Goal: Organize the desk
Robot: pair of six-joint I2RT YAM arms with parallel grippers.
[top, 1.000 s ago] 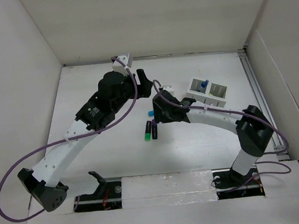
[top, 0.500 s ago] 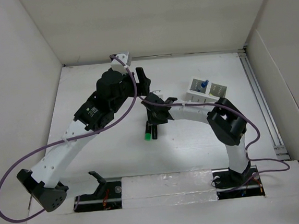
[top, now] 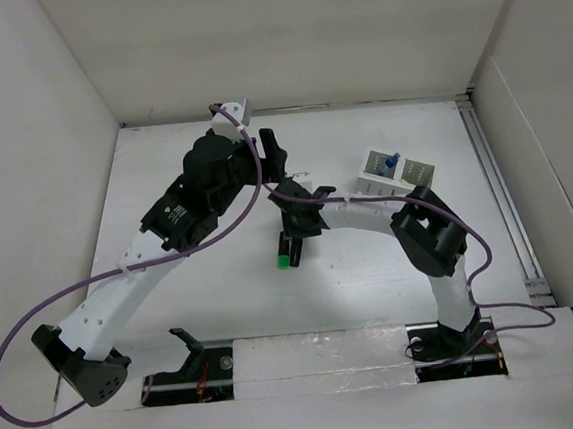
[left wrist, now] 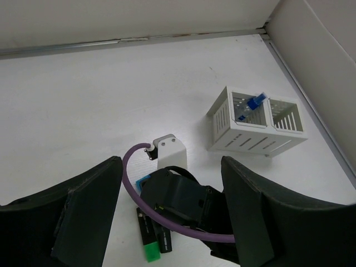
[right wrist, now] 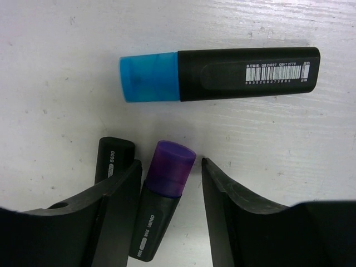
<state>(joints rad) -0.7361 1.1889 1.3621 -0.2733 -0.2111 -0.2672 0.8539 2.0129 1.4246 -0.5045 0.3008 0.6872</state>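
Observation:
On the white desk [top: 372,277] three highlighters lie close together: a blue-capped one [right wrist: 219,74], a purple-capped one [right wrist: 161,208] and a green-capped one [top: 284,256], whose black end [right wrist: 113,158] shows at the left of the right wrist view. My right gripper [right wrist: 171,162] is open and low over the desk, with one jaw on each side of the purple-capped highlighter. My left gripper [top: 274,155] is open and empty, held higher just behind the right wrist. In the left wrist view [left wrist: 169,164] it looks down on the right wrist and the green-capped highlighter [left wrist: 147,242].
A small white slotted pen holder [top: 395,173] stands at the back right with a blue marker [left wrist: 255,103] in one compartment. White walls enclose the desk on three sides. A metal rail [top: 500,186] runs along the right edge.
My right arm has swung left, and its gripper has come down over the highlighters to straddle the purple-capped one. The left arm has barely shifted.

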